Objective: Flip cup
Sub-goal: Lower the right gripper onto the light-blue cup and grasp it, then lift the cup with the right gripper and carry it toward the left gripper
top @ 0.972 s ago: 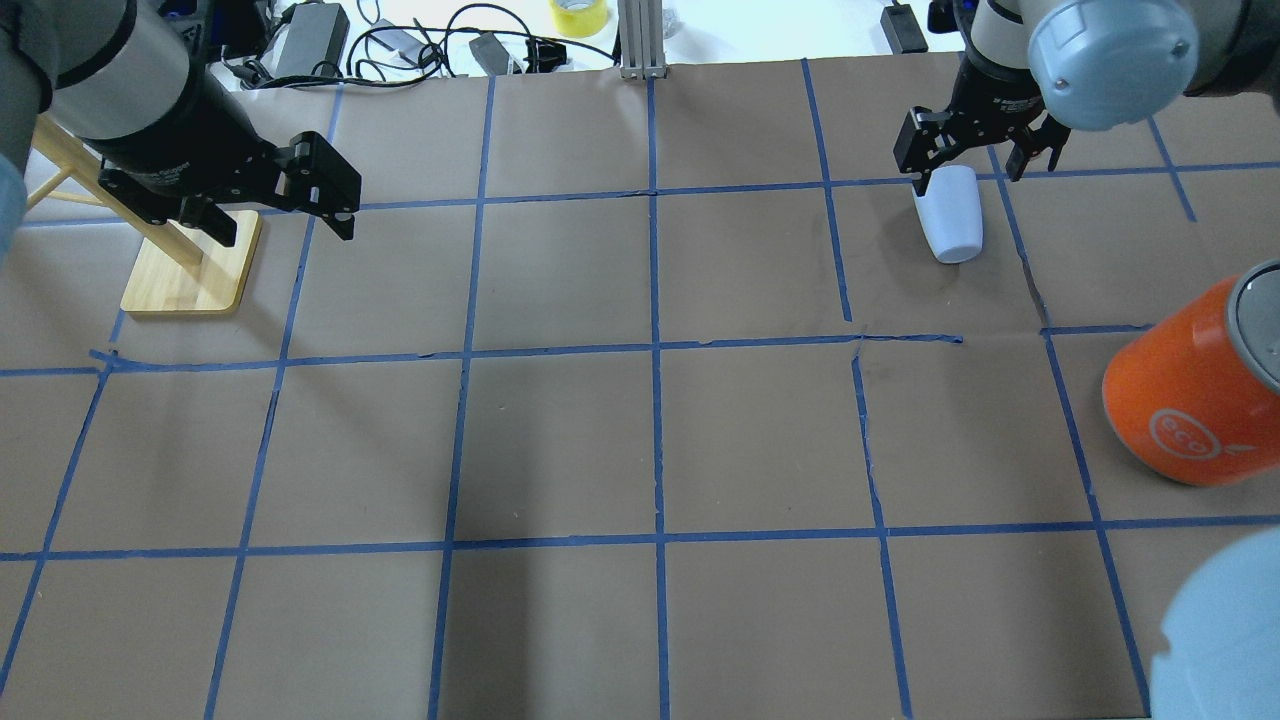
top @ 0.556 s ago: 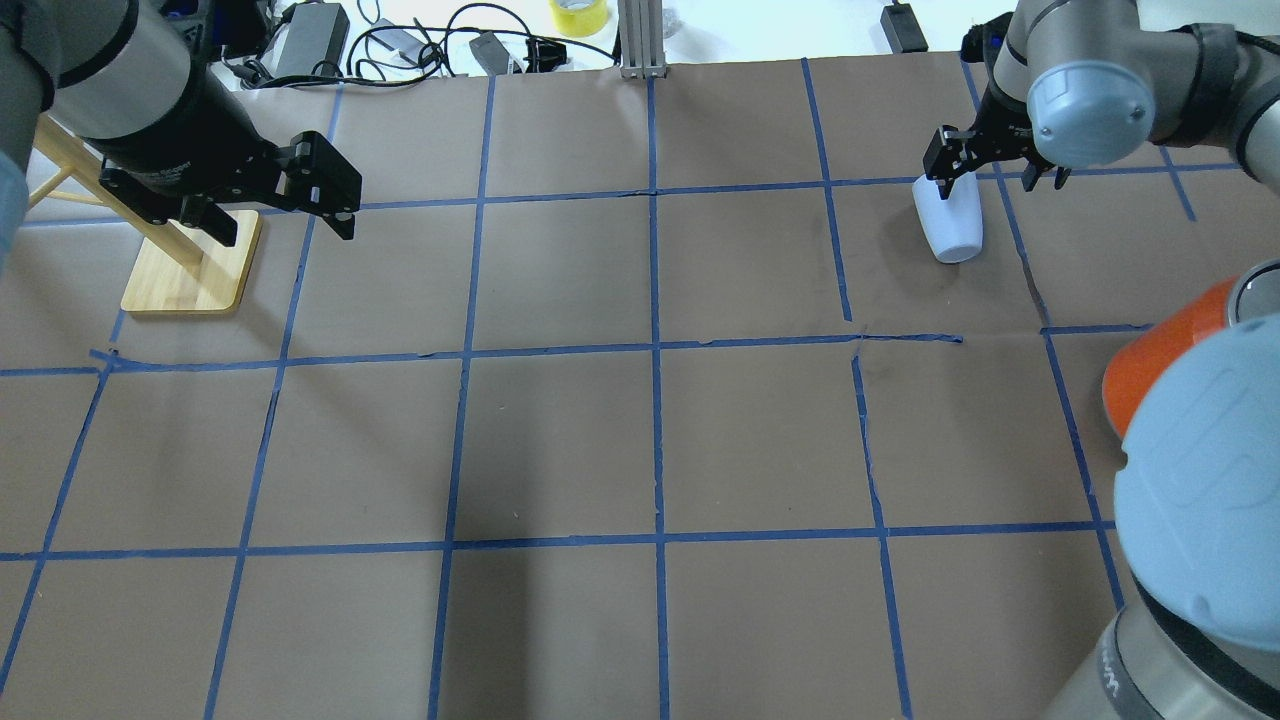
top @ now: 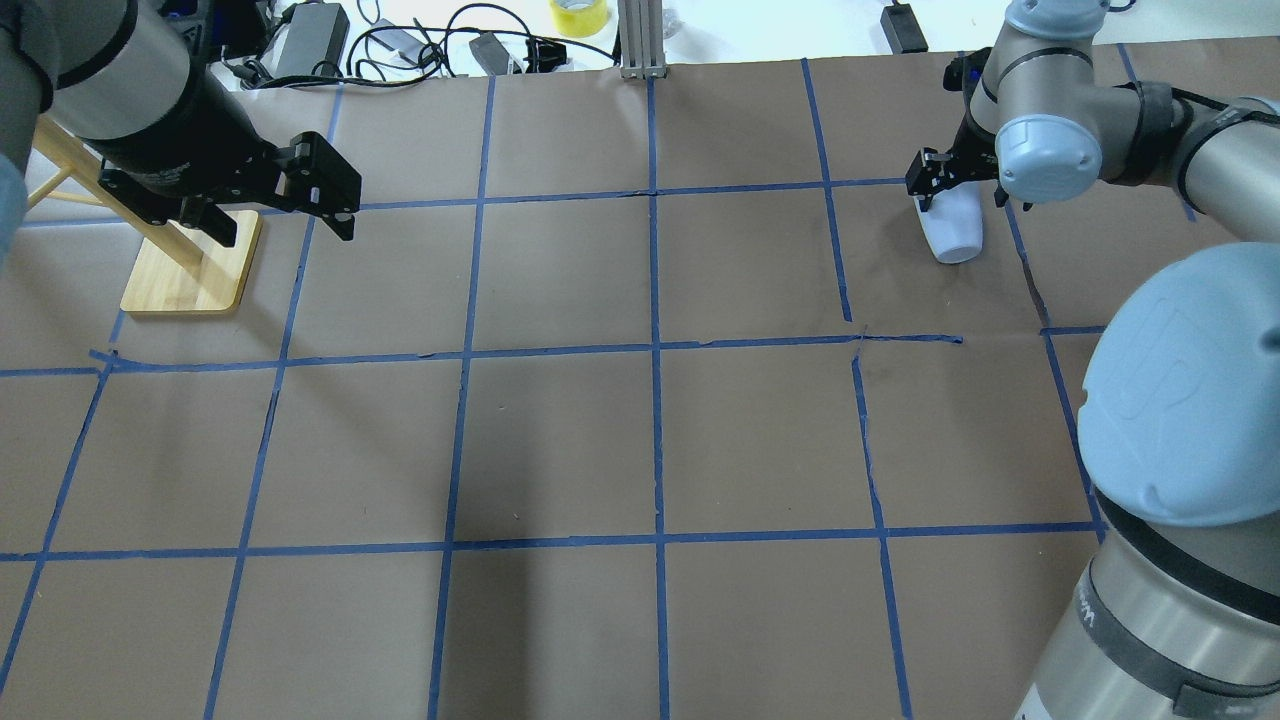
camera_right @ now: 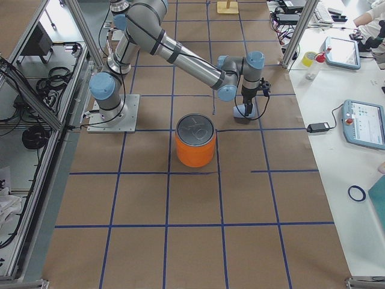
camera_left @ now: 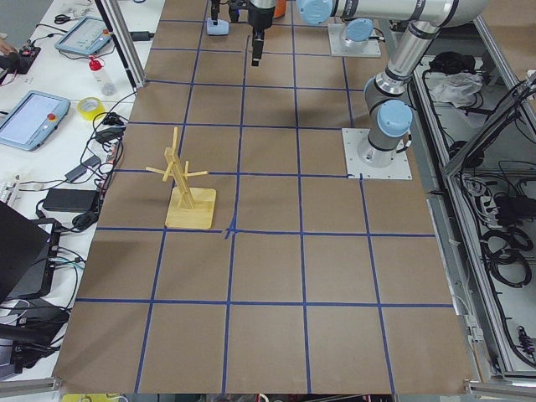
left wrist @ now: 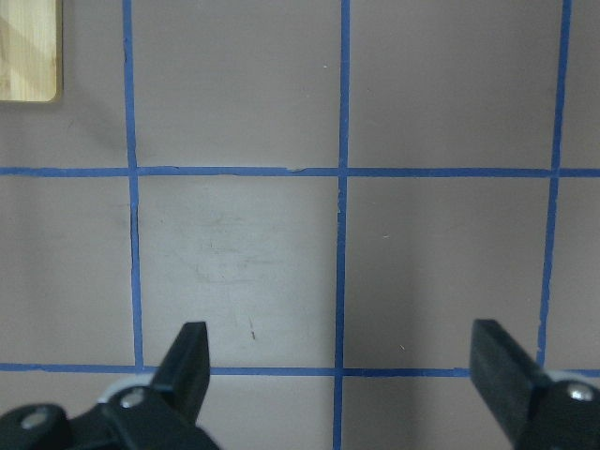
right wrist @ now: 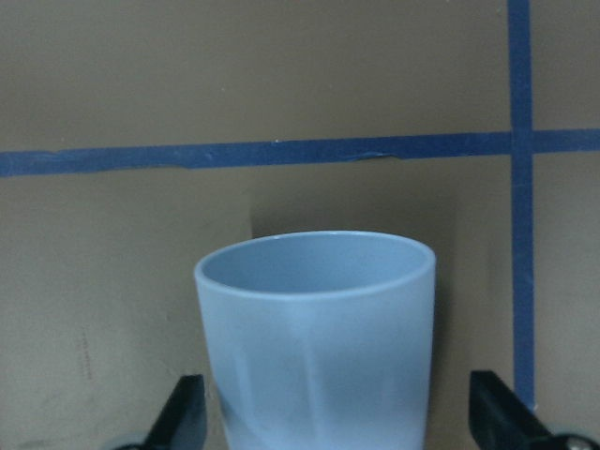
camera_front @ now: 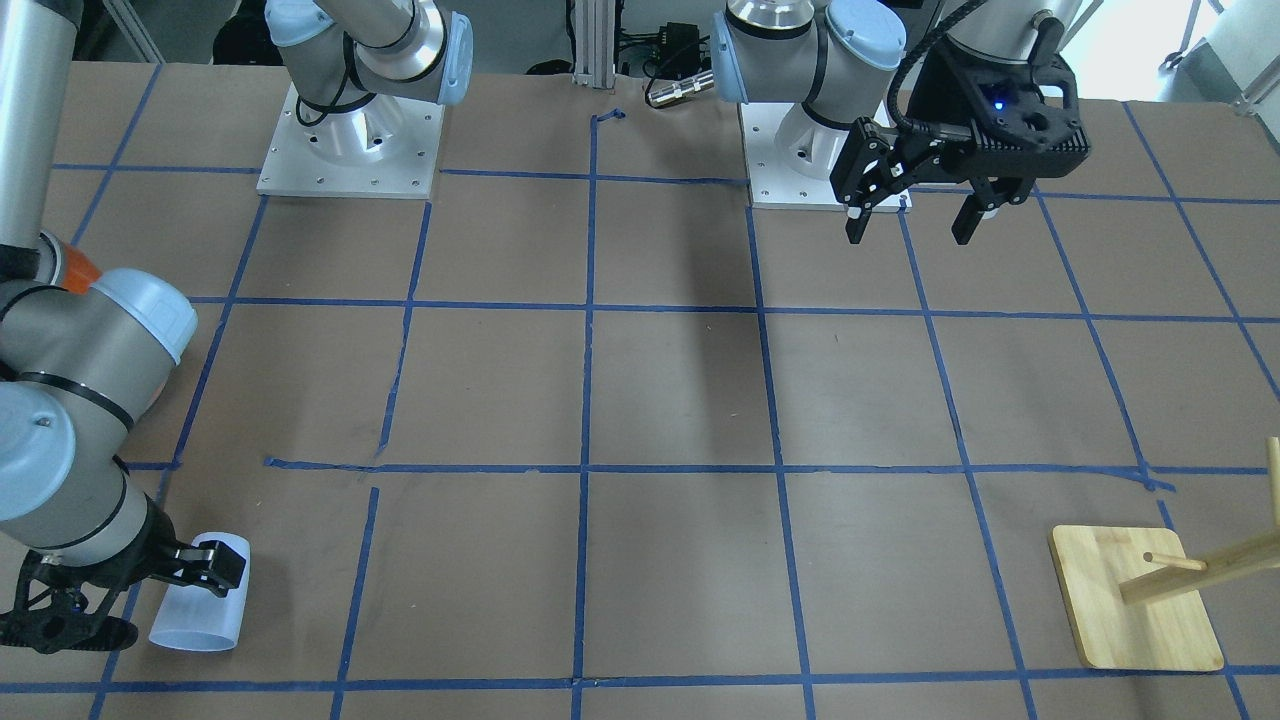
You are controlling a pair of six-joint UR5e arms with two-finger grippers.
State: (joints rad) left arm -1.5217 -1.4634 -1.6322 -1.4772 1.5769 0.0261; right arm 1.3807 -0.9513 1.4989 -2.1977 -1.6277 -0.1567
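The cup (top: 953,236), a small pale blue-white tumbler, lies on its side on the brown paper at the far right. It also shows in the front view (camera_front: 200,605) and the right side view (camera_right: 246,112). My right gripper (top: 958,190) is low over it and open, with one finger on each side of the cup. In the right wrist view the cup (right wrist: 315,347) fills the gap between the fingers (right wrist: 185,412) and its blue inside shows. My left gripper (top: 285,222) is open and empty, hovering at the far left; the left wrist view (left wrist: 342,361) shows only taped paper under it.
A wooden peg stand (top: 190,270) stands just behind my left gripper. A large orange can with a silver top (camera_right: 195,141) stands near the cup, on the robot's side of it; my right arm's elbow (top: 1190,400) hides it in the overhead view. Cables lie along the far edge.
My right arm has swung over, bringing its gripper down around the cup's far end, and its elbow now covers the orange can. The cup and left arm have not moved.
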